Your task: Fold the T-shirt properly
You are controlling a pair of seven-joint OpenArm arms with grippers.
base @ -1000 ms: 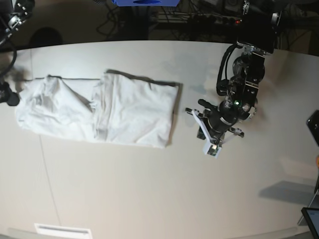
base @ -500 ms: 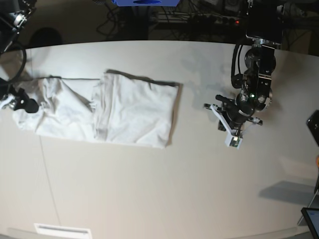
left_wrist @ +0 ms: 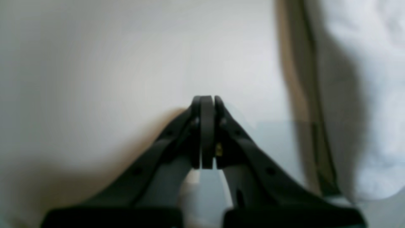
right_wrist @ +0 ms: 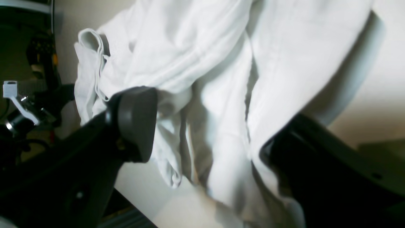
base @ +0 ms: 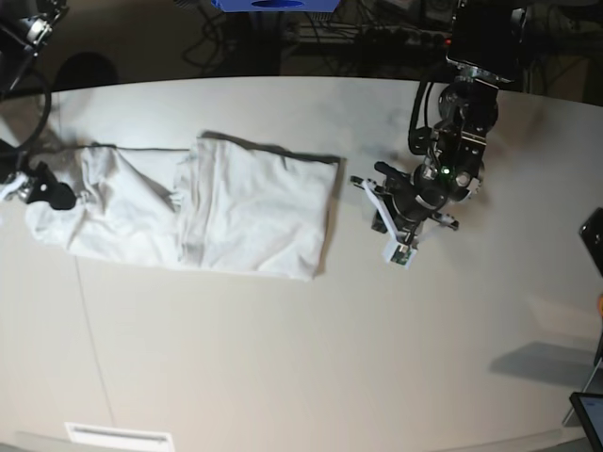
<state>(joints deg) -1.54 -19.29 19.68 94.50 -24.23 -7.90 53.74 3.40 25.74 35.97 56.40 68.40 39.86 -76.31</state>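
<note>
Off-white, the smooth worktop (base: pixel 283 367) spreads across most of the base view, carrying everything else, with a thin seam line running down its left part. White too is the T-shirt (base: pixel 264 207), lying on the left and middle of the worktop: a broad, flat folded panel at its right end, and a rumpled, creased stretch reaching to the left edge of the view.

Over the right half stands the left arm (base: pixel 462 132), black, its tip near the folded panel but apart from it. The left claw (left_wrist: pixel 204 133) is clenched, its fingertips together with bare worktop around them and the cloth to one side. The right claw (right_wrist: pixel 208 136) is spread wide at the rumpled end, the T-shirt's cloth between its fingers and bunched against one of them; whether it grips, I cannot tell.

Behind the worktop, dark cables (base: pixel 203 38) hang by a blue object (base: pixel 275 5) at the top edge. A screen (base: pixel 592 414) juts in at the lower right corner; its writing is too small to read. Along the near edge lies a white-framed rectangle (base: pixel 120 437).
</note>
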